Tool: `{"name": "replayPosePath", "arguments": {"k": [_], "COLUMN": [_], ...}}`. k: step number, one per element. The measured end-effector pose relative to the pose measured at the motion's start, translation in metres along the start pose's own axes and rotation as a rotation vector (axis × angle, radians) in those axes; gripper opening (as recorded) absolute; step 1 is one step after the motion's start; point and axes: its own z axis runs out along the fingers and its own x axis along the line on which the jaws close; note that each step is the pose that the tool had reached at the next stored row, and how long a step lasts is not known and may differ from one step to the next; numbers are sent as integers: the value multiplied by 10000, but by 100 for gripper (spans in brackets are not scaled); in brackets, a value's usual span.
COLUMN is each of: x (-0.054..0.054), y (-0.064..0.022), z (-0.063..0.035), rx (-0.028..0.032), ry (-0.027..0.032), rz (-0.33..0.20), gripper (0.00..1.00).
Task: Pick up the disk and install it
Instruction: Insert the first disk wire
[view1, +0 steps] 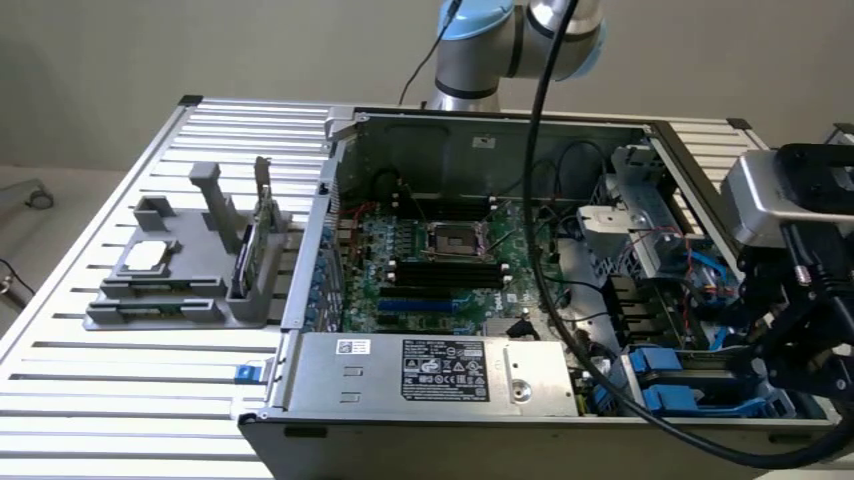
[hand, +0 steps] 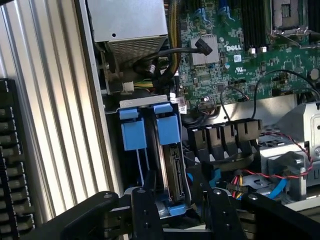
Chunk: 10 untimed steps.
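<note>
Wrist view: your gripper (hand: 183, 216) is open and holds nothing. The disk (hand: 173, 170) stands on edge in the drive bay (hand: 142, 102), at the computer case (view1: 494, 118) corner beside the power supply (view1: 427, 372). Its long axis runs straight ahead from the gap between your fingers.
</note>
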Motion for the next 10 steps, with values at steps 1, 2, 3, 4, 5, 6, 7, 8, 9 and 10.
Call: {"name": "replayPosePath", "arguments": {"k": [1, 2, 3, 4, 5, 6, 7, 8, 9, 10], "x": [-1, -2, -4, -5, -6, -8, -9, -10, -11, -13], "y": [0, -1, -1, -1, -1, -1, -1, -2, -2, -2], "z": [-9, -17, -25, -34, -42, -51, -60, -69, -77, -86], "rx": [21, 41, 62, 83, 103, 124, 145, 165, 186, 208], "ry": [4, 7, 10, 15, 17, 21, 26, 29, 32, 36], "rz": [138, 277, 420, 559, 698, 839, 979, 1116, 1255, 1407], "gripper": [43, 43, 43, 43, 43, 43, 43, 43, 43, 43]}}
